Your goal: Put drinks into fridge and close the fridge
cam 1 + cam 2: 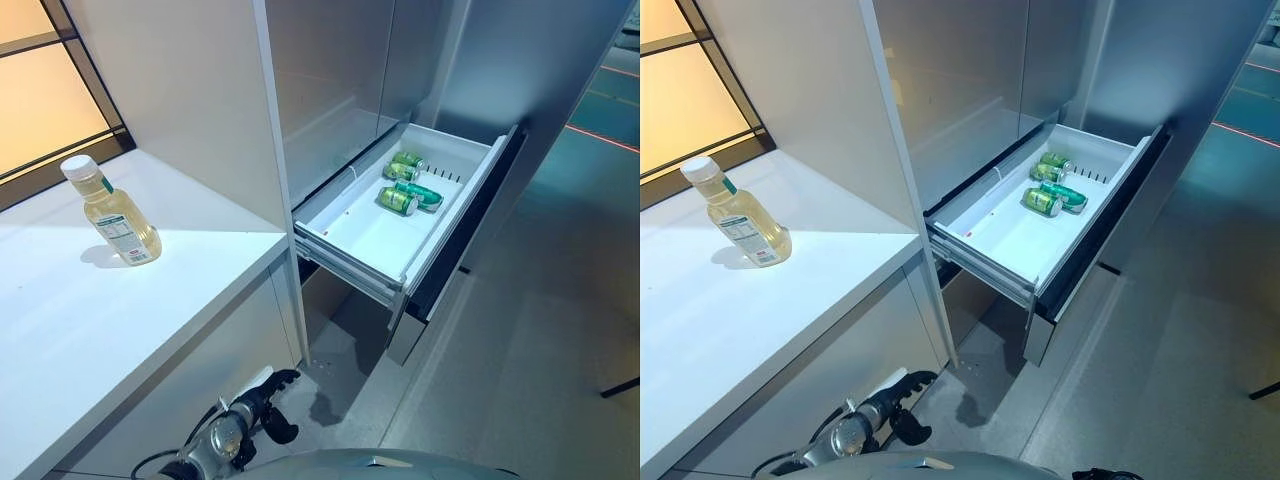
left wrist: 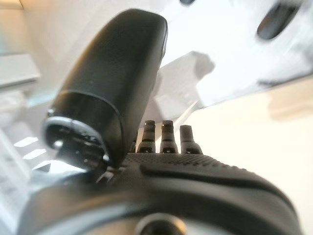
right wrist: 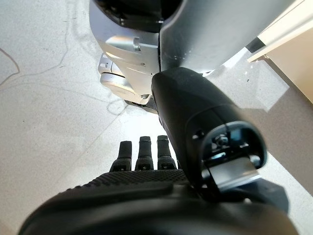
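A clear bottle of pale yellow drink (image 1: 115, 215) with a white cap stands upright on the white counter (image 1: 120, 320) at the left. The fridge's bottom drawer (image 1: 365, 240) is pulled out, and several green cans (image 1: 398, 201) lie on their sides at its far end. My left hand (image 1: 268, 398) hangs low below the counter's front edge, well short of the bottle; its fingers (image 2: 167, 137) are straight and hold nothing. My right hand (image 3: 146, 196) shows only in its wrist view, pointing down at the floor, its fingers straight and empty.
The tall steel fridge door (image 1: 330, 90) above the drawer is closed. A white side panel (image 1: 190, 100) separates the counter from the fridge. A window (image 1: 45, 80) runs behind the counter. Grey floor (image 1: 540, 340) spreads to the right of the drawer.
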Available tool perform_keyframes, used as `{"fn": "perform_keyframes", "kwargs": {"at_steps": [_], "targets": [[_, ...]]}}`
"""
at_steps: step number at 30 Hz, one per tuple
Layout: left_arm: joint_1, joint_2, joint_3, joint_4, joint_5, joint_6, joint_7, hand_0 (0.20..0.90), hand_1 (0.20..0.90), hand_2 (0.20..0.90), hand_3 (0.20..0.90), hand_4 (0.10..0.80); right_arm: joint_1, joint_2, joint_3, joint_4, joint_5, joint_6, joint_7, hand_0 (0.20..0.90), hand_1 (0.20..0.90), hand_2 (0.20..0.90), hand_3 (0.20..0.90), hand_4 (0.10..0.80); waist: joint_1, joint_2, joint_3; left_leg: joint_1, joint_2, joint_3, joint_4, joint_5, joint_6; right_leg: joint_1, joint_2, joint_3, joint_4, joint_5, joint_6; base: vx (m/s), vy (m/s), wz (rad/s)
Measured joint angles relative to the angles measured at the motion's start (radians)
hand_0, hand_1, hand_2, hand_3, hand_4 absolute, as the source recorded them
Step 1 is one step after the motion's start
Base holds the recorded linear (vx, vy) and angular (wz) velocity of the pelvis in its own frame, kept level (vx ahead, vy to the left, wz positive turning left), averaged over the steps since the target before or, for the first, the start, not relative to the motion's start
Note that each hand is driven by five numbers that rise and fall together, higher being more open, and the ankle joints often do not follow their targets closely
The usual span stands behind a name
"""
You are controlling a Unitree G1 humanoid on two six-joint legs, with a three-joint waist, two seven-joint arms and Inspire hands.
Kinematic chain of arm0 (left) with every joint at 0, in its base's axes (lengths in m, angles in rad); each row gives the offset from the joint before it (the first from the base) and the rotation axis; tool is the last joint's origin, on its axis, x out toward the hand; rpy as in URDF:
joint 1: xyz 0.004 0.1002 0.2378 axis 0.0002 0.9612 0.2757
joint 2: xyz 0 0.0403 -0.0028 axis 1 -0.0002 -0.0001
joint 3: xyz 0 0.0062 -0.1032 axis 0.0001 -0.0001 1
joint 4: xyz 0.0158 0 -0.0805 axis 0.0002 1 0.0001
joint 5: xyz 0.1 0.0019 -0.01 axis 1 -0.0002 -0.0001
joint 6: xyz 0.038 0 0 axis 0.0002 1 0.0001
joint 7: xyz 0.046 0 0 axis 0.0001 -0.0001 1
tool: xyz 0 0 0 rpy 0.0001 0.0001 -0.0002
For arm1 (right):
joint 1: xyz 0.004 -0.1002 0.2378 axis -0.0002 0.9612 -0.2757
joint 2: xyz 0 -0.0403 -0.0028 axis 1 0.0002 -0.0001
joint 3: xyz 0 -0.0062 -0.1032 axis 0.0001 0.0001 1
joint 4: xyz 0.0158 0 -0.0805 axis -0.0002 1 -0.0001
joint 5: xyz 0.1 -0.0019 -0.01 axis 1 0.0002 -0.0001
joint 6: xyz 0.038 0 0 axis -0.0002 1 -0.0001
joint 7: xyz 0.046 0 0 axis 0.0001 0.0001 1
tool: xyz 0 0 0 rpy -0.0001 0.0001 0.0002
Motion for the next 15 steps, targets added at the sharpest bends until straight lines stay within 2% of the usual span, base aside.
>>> {"fn": "perform_keyframes", "kwargs": {"at_steps": [9,15], "targets": [[-0.090,0.085,-0.012,-0.180,0.055,0.008,0.006,0.900,0.900,0.900,0.900,0.800,-0.024,-0.009,0.006,0.000,-0.011,0.012,0.013,0.900,0.900,0.900,0.900,0.800,-0.014,0.012,0.008,-0.001,0.001,0.000,0.003,0.000,0.000,-0.002,0.001,0.003,0.000,0.000,0.000,0.000,0.000,0.00],[-0.111,0.101,-0.023,-0.275,0.014,0.008,-0.023,0.900,0.900,0.900,0.900,0.800,-0.025,-0.015,0.005,0.000,-0.020,0.010,0.011,0.900,0.900,0.900,0.900,0.800,-0.013,0.022,0.008,-0.003,0.002,-0.001,0.000,0.000,0.000,-0.004,0.002,0.002,0.000,0.001,-0.001,-0.037,-0.007,0.00]]}}
